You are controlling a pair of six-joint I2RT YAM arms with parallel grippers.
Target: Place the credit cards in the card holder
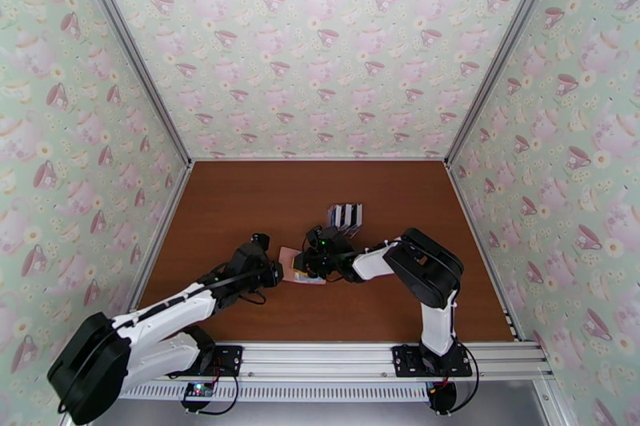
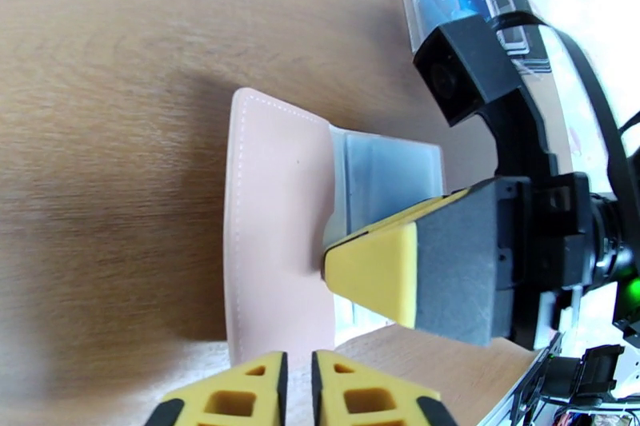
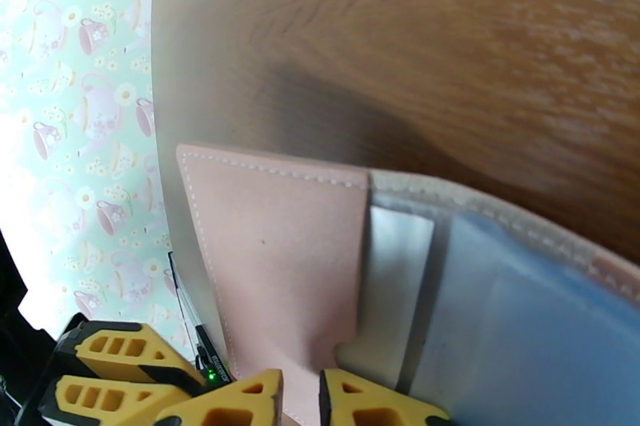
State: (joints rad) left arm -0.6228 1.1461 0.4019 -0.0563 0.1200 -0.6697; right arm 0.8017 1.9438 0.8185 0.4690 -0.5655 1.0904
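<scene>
While you had both arms on it: card holder (image 1: 298,277) was opened out near the middle of the table (image 1: 240,196), between your two grippers; can't tell if it lay flat or sat slightly raised.
left gripper (image 2: 298,360): fingers nearly together, pinched on the near edge of the pink flap (image 2: 272,220).
right gripper (image 3: 300,384): clamped on the pink tab (image 3: 272,260) next to the blue-grey pockets (image 3: 496,324).
pockets: faced up; couldn't tell if any card sat inside.
credit cards (image 1: 346,216): stood upright in the clear rack (image 2: 412,16), just behind the card holder, apart from it.
</scene>
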